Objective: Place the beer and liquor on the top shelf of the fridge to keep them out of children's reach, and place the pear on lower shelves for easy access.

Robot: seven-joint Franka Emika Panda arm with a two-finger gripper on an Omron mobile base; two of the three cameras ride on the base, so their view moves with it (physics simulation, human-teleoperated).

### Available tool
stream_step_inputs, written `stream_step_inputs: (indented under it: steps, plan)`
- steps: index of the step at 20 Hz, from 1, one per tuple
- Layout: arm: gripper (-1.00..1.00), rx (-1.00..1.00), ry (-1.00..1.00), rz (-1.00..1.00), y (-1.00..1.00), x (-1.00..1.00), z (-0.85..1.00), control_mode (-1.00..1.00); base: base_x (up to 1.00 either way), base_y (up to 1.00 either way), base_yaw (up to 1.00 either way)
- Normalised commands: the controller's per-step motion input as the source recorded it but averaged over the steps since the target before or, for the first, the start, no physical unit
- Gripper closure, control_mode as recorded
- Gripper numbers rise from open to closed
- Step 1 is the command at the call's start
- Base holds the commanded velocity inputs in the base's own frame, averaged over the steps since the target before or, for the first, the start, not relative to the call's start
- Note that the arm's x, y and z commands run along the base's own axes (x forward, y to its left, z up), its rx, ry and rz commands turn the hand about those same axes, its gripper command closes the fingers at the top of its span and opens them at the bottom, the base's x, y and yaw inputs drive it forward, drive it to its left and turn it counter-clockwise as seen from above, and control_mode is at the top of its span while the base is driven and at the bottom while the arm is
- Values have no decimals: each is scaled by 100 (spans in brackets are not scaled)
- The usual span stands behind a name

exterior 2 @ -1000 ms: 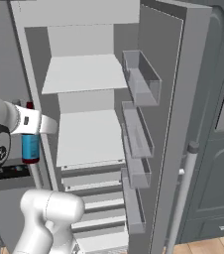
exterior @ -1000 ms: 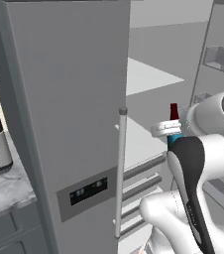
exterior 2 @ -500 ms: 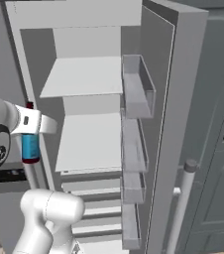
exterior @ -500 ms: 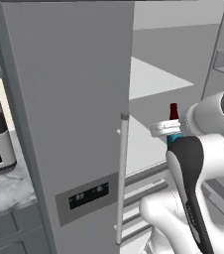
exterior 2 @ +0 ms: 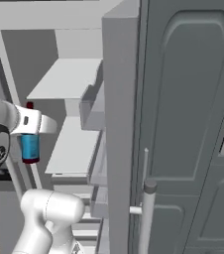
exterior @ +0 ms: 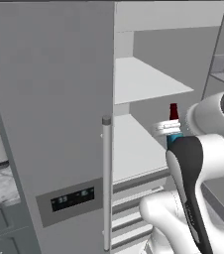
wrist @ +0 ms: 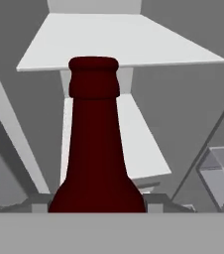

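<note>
Pinched around the beer point(exterior 2: 29, 148), the claw point(exterior 2: 30, 123) held the bottle upright in front of the open fridge point(exterior: 59, 124), its jaws pressed against the bottle's body so that the dark neck rose above the white wrist and the blue label hung below it. From the left base camera the beer's point(exterior: 173, 113) red-brown neck showed just above the claw point(exterior: 167, 130), level with the gap between two white shelves. Seen from the hand camera, the beer's point(wrist: 95, 144) long neck stood in the foreground, with the top shelf point(wrist: 119, 39) lying higher and farther back, bare and apart from the bottle. A lower shelf point(exterior: 134, 146) sat behind the bottle at about wrist height. The door bins point(exterior 2: 91, 106) hung on the open door at the right, beside the vertical bar handle point(exterior: 106, 183).
</note>
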Motion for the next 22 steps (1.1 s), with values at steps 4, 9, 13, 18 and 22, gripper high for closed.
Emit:
stream_step_inputs:
  steps: [4,9,13,18,22]
  plan:
    - [100,0,0,0,0,0,0,100,29,-12,19]
    - [100,1,-15,9,0,13,0,-100,0,0,0]
    - [100,3,-23,3,0,10,12,-100,0,0,0]
    - [100,0,-25,0,0,11,50,-100,0,0,0]
    - [100,0,-13,0,0,32,68,-100,0,0,0]
